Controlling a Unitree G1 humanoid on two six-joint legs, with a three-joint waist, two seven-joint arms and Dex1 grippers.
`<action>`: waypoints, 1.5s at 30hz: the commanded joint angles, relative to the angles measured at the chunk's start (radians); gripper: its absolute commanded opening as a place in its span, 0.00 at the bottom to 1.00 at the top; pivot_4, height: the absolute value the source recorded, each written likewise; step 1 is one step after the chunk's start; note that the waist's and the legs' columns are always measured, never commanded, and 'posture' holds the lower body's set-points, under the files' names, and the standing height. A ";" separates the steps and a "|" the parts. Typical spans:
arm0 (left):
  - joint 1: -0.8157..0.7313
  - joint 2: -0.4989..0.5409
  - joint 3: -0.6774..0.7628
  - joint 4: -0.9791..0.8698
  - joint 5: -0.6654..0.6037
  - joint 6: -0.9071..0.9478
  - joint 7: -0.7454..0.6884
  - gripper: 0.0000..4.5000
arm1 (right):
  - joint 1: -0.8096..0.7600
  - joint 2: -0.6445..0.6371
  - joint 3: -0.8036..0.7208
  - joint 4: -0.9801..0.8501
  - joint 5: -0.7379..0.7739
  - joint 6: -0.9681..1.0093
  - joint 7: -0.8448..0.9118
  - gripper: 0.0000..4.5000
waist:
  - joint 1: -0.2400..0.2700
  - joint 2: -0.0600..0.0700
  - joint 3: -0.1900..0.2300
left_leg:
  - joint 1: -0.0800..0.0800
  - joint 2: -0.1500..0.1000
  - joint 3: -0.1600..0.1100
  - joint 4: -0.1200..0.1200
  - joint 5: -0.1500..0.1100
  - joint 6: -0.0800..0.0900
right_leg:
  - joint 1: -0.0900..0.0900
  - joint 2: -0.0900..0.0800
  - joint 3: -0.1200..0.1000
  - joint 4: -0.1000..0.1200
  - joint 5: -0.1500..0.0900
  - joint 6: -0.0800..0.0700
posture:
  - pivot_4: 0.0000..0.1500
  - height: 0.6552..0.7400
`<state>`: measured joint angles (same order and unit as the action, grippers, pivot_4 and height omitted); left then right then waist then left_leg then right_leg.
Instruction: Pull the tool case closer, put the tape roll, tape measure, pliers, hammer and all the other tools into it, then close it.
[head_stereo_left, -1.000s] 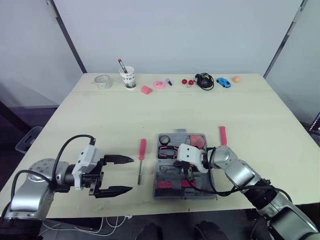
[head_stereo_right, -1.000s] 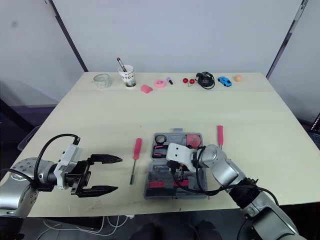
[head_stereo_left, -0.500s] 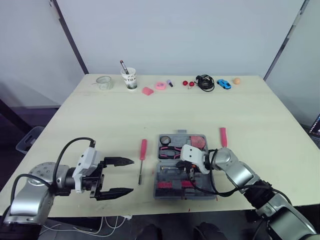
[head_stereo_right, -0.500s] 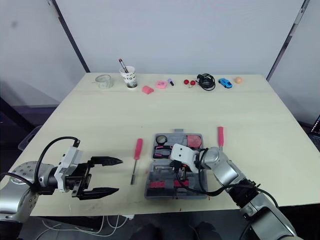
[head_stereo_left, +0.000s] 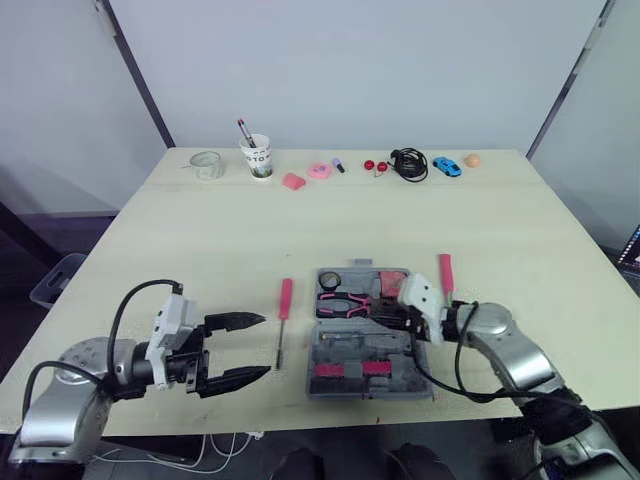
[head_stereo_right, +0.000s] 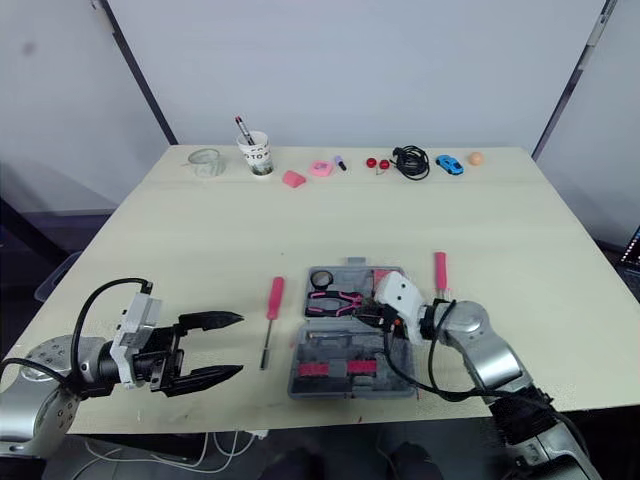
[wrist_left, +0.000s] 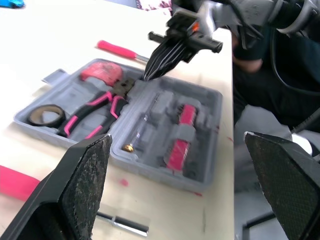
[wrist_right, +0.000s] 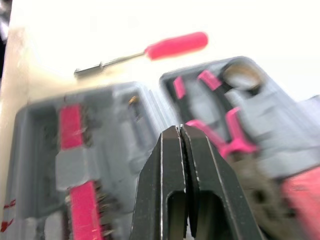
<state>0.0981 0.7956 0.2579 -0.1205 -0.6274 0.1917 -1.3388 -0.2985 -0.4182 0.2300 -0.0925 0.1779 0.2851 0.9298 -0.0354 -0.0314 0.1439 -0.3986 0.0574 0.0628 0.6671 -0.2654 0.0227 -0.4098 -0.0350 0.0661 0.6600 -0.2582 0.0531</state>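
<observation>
1. Lower centre of the head view: grey tool case (head_stereo_left: 345, 345) lying open on the table (head_stereo_left: 200, 240), near the bottom edge.
2. Inside its upper half: black tape roll (head_stereo_left: 331, 280) at the left corner, pink-and-black pliers (head_stereo_left: 343, 303) just below it, red tape measure (head_stereo_left: 393, 283) at the right corner.
3. Lower half of the case: two pink-red blocks (head_stereo_left: 326, 370) seated in moulded slots.
4. Just left of the case, apart from it: pink-handled screwdriver (head_stereo_left: 284, 305) flat on the table, shaft pointing toward the bottom of the frame.
5. Just right of the case's upper right corner: second pink-handled tool (head_stereo_left: 445, 270), outside the case on the table.
6. Right gripper (wrist_right: 179, 129): fingers pressed together, gripping nothing, tips over the middle of the case beside the pliers' head; contact with the pliers impossible to tell.
7. Left gripper (head_stereo_left: 265, 345): lower left of the frame, spread wide, empty, over bare table, left of the screwdriver and apart from it.
8. Along the top edge of the table: glass (head_stereo_left: 206, 164), paper cup (head_stereo_left: 258, 157) with a pen, black cable (head_stereo_left: 408, 162), blue toy car (head_stereo_left: 447, 166).
</observation>
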 joint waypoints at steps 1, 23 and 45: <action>0.057 -0.022 0.067 -0.048 -0.026 0.021 0.069 1.00 | 0.080 -0.031 -0.151 -0.082 0.106 -0.013 -0.016 0.01 | 0.001 0.000 0.000 | 0.000 0.000 0.000 0.000 0.000 0.000 | 0.000 0.000 0.000 0.000 0.000 0.000 | 1.00 1.00; 0.246 -0.167 0.216 0.136 0.086 -0.149 0.262 1.00 | 0.652 -0.076 -0.684 -0.029 0.292 -0.215 -0.072 0.78 | 0.000 0.000 0.000 | 0.002 0.000 0.001 -0.001 0.000 0.000 | 0.000 -0.001 0.003 -0.001 0.000 0.000 | 1.00 1.00; 0.240 -0.151 0.223 0.169 0.067 -0.178 0.212 1.00 | 0.687 -0.059 -0.678 0.023 0.292 -0.305 -0.089 0.97 | 0.001 0.001 -0.001 | 0.002 0.002 -0.002 -0.002 0.000 0.000 | 0.000 -0.006 0.002 -0.003 0.000 -0.001 | 1.00 1.00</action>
<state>0.3449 0.6299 0.4746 0.0857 -0.5459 0.0145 -1.1191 0.3976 -0.4637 -0.4423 -0.0257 0.4689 -0.0228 0.8550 -0.0345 -0.0305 0.1430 -0.3968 0.0591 0.0610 0.6649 -0.2658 0.0224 -0.4102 -0.0414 0.0686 0.6571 -0.2585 0.0525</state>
